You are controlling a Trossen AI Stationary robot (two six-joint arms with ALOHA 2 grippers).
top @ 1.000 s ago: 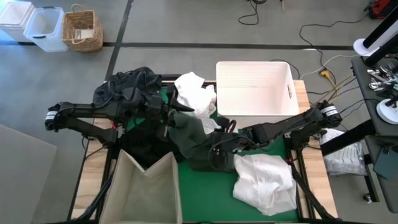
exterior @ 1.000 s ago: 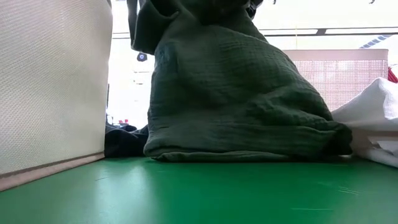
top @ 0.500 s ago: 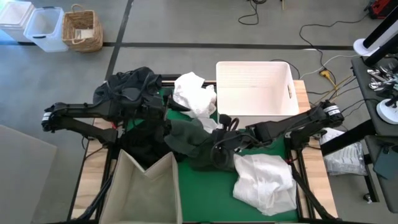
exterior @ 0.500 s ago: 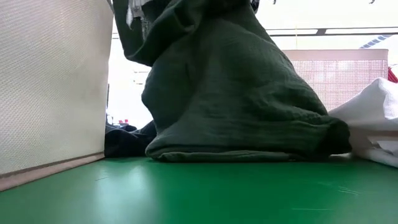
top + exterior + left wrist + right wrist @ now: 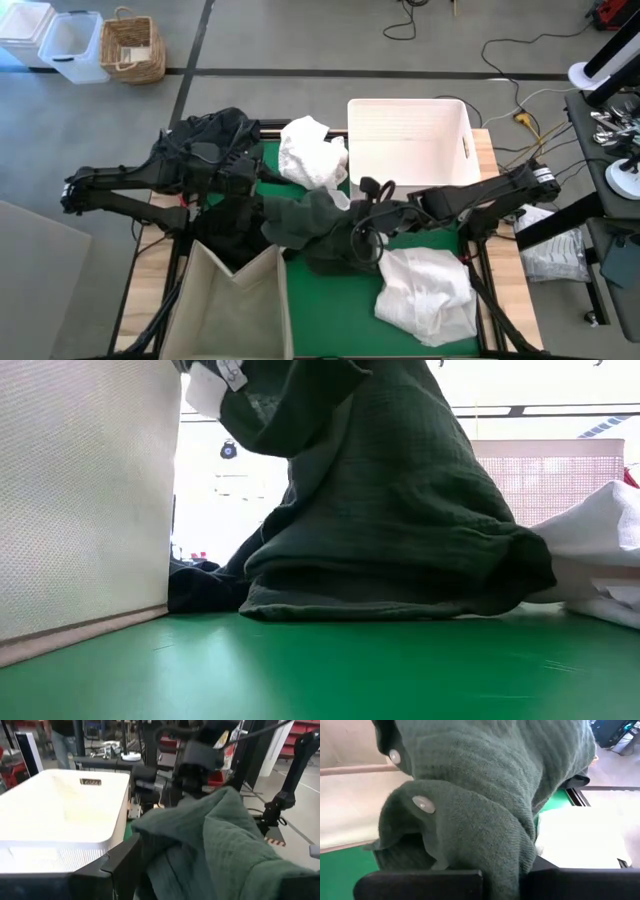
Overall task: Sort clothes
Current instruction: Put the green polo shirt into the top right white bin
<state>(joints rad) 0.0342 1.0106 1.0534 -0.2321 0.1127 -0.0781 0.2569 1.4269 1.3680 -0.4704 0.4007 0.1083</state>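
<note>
Right end effector (image 5: pixel 362 238) is seen clamped on the dark green garment (image 5: pixel 315 225) near the middle of the tabletop (image 5: pixel 330 310); in the right wrist view a fold with two pale buttons is pinched between the fingers. Left end effector (image 5: pixel 262 188) is at about 9 o'clock of the garment, with its fingers apart, holding nothing; a green fold lies just beside it in the left wrist view.

Location of task items: green garment partly raised, its lower hem resting on the green mat in the low view. White clothes are noted at 12 o'clock (image 5: pixel 312 152) and at 5 o'clock (image 5: pixel 428 290) of it. Black clothes (image 5: pixel 205 150) are heaped at 10 o'clock, under the left arm. Beige fabric bin (image 5: pixel 235 300) stands at 7 o'clock, white plastic basket (image 5: pixel 408 140) at 1 o'clock.

Risks, judged:
- Garment is held by one fold only. Slippage is likely if the cloth is lifted quickly, since most of its weight hangs below the grip.
- Trailing hem may be dragged across the white clothes at 5 o'clock, or may snag the black heap, so that items of the wrong colour are carried along.
- Bin wall stands close; a low carry could catch its rim and tip or shift it.
- Loose cloth near the left end effector could be caught on it during transfer.
</note>
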